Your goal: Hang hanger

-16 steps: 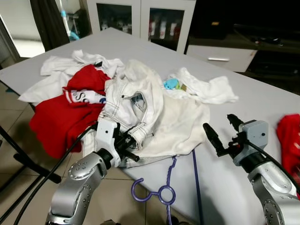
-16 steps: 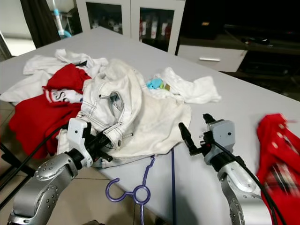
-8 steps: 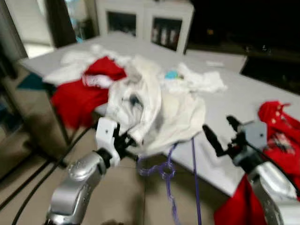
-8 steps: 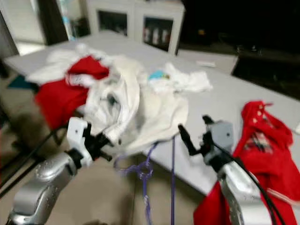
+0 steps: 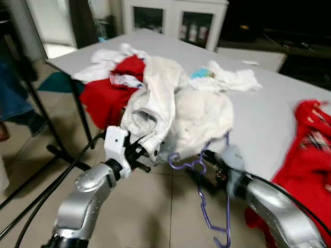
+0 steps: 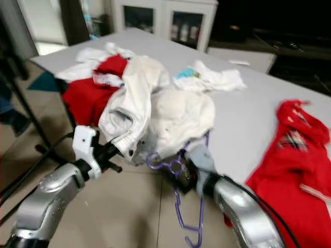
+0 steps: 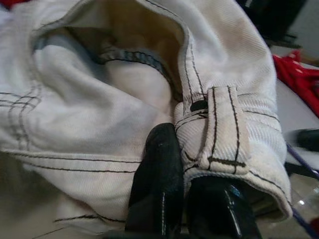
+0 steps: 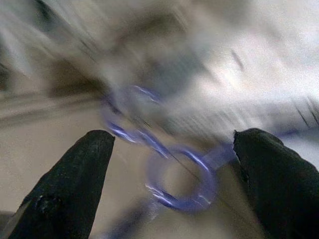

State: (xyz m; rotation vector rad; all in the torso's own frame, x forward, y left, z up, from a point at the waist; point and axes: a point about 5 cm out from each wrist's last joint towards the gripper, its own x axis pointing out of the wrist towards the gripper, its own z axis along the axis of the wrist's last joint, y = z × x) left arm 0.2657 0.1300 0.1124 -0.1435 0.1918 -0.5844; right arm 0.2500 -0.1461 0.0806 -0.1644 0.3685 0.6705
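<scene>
One purple hanger [image 5: 207, 196] is counted, dangling off the table [image 5: 269, 119] edge. One table is seen. One pair of white jeans [image 5: 152, 111] is counted, draped over the near edge, and one cream garment [image 5: 199, 116] beside it. Two red garments are tallied: one [image 5: 106, 95] on the robot's left, one [image 5: 310, 150] on its right. White cloths are counted at two, one [image 5: 230, 80] past the jeans and one [image 5: 103, 64] at the far left. Two grippers are logged, the left gripper [image 5: 142, 157] and the right gripper [image 8: 174, 174].
</scene>
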